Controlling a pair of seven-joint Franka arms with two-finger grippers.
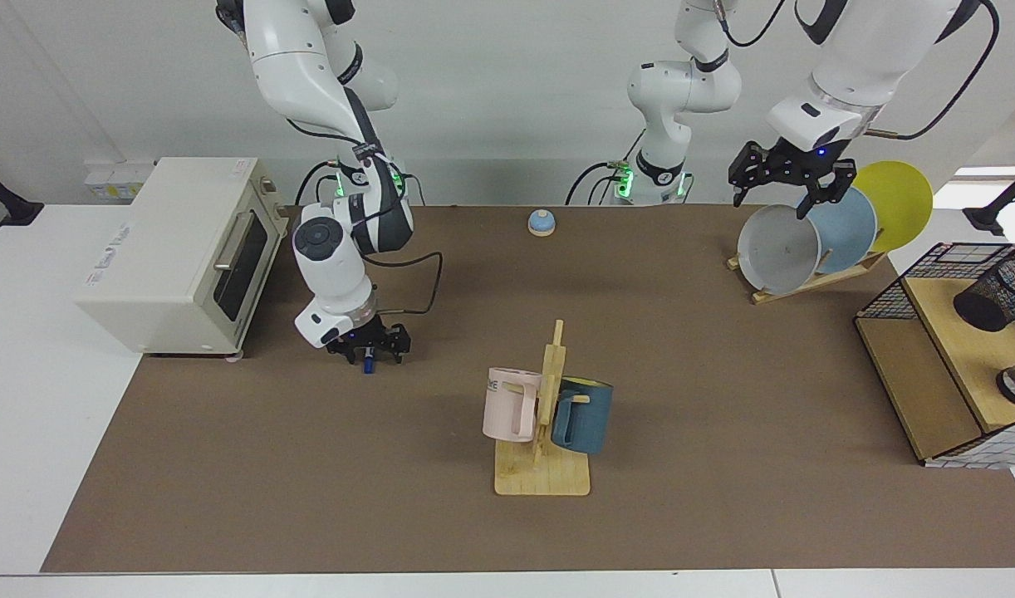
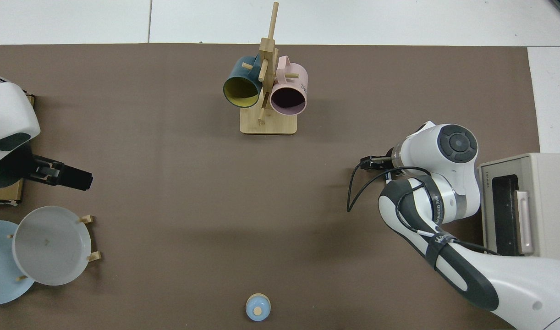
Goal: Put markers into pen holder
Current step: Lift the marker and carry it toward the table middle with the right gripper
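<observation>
The marker (image 1: 367, 364) lies on the brown mat beside the toaster oven; only its blue cap end shows below my right gripper (image 1: 366, 349). That gripper is down at the mat, open, with its fingers on either side of the marker's barrel. In the top view the right arm's wrist hides the marker. The pen holder (image 1: 994, 291), a black mesh cup, lies tilted on the wooden shelf of the wire rack at the far right. My left gripper (image 1: 786, 195) hangs open and empty above the plates, also visible in the top view as the left gripper (image 2: 74, 178).
A toaster oven (image 1: 183, 253) stands close to the right arm. A wooden mug tree (image 1: 545, 432) with a pink and a blue mug is mid-table. Plates in a rack (image 1: 815, 237), a small blue bell (image 1: 541, 222) and the wire rack (image 1: 931, 365) are also here.
</observation>
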